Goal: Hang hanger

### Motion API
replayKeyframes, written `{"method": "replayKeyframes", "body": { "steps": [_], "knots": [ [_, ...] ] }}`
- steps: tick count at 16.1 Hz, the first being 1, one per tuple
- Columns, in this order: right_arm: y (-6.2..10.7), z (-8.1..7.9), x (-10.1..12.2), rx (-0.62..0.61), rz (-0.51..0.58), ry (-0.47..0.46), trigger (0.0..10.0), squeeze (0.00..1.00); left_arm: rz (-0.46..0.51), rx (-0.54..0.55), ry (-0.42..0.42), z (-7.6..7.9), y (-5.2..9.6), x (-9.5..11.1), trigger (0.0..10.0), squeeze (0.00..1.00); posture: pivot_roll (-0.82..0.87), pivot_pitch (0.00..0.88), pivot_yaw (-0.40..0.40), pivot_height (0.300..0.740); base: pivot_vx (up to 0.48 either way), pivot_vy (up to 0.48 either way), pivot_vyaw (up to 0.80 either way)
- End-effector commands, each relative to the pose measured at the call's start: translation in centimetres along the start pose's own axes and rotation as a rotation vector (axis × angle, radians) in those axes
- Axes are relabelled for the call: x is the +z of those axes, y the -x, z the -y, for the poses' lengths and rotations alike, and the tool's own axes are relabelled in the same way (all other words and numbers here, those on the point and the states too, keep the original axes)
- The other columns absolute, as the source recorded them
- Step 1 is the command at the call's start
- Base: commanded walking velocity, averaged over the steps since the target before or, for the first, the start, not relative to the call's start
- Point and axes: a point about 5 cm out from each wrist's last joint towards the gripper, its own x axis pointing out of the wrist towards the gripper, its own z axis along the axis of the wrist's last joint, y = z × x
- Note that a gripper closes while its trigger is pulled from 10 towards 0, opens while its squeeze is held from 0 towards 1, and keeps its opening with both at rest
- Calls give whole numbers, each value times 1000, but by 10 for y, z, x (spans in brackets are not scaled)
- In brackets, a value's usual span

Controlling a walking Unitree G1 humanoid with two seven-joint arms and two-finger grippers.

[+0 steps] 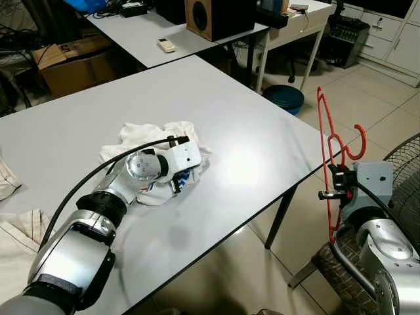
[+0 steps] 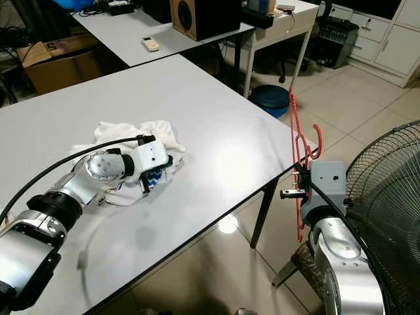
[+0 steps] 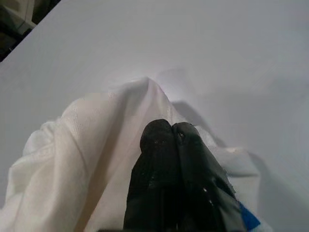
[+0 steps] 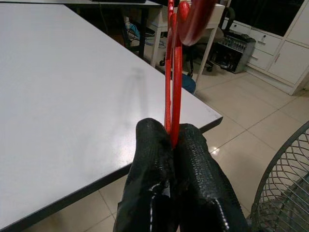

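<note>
Progress: judged early; hanger (image 1: 331, 141) lifted and carried, not yet hung, with no rail or hook to be seen near the fingers.
Remaining: finding a place for the hook, slipping it over, letting go; possibly threading the cloth first, though that is only a guess.
Right gripper (image 4: 173, 140): fingers pressed together on the thin red bar of the hanger, just off the edge of the table (image 1: 249, 125).
Hanger: rose upright above those fingertips, curved hook at the top, lower part dropped below them.
Hanger make: slim, glossy red, rigid-looking, plastic or coated wire, cannot say which.
Left gripper (image 3: 171, 133): fingers closed tip to tip, pushed down into the cloth (image 1: 167, 134), seemingly pinching a fold.
Cloth: white, soft, crumpled in a loose heap around and beyond the fingertips, a blue-patterned patch beside them.
Table: flat, smooth, pale grey, faintly shiny, dark edge.
Fan (image 2: 387, 190): round wire grille close by the right arm.
</note>
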Motion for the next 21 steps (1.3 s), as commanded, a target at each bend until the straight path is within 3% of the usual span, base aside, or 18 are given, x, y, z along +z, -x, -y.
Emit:
{"method": "replayKeyframes", "body": {
  "steps": [1,2,3,4,5,6,9,10,11,16,17,18,19,20,21],
  "knots": [
    [0,-1,4,11,12,15,10000,0,14,21,-24,-7,1,5,0,0,-202,5,51,740,0,0,0],
    [0,-1,4,11,12,14,10000,0,48,19,-11,-7,1,8,941,0,-201,2,49,740,0,0,0],
    [0,-1,4,11,12,14,10000,0,67,9,-4,-6,0,10,941,0,-201,2,49,740,0,0,0],
    [0,-3,5,16,14,14,10000,0,111,-11,24,-3,-1,14,10000,0,-202,0,47,740,0,0,0],
    [-1,-3,5,18,15,15,10000,0,112,-6,19,-4,-1,15,10000,984,-203,0,46,740,0,0,0],
    [-1,-3,5,19,15,15,10000,0,112,-9,23,-3,-1,15,10000,1000,-203,0,45,740,0,0,0],
    [-1,-3,5,23,16,17,10000,0,79,13,9,-5,0,10,10000,1000,-203,0,43,740,0,0,0],
    [-2,-3,6,24,17,18,10000,0,51,20,-7,-5,0,7,10000,780,-203,0,41,740,0,0,0],
    [-2,-3,6,26,17,21,10000,0,35,19,-7,-4,0,4,10000,8,-203,0,41,740,0,0,0],
    [-3,-3,7,28,20,26,10000,0,-19,16,-11,-2,1,-4,10000,0,-203,0,38,740,0,0,0],
    [-3,-3,7,29,20,26,10000,0,-17,19,-5,-2,1,-4,5569,0,-203,0,38,740,0,0,0],
    [-3,-4,7,29,20,26,10000,0,-15,21,0,-2,1,-5,4235,0,-202,0,38,740,0,0,0],
    [-3,-4,7,30,20,26,10000,0,-15,22,2,-3,1,-5,784,0,-201,0,38,740,0,0,0],
    [-3,-4,7,31,20,26,10000,0,-15,22,6,-3,2,-5,0,0,-200,0,38,740,0,0,0],
    [-3,-5,7,31,20,25,10000,0,-15,22,7,-3,2,-5,0,0,-200,0,38,740,0,0,0]
  ]
}}
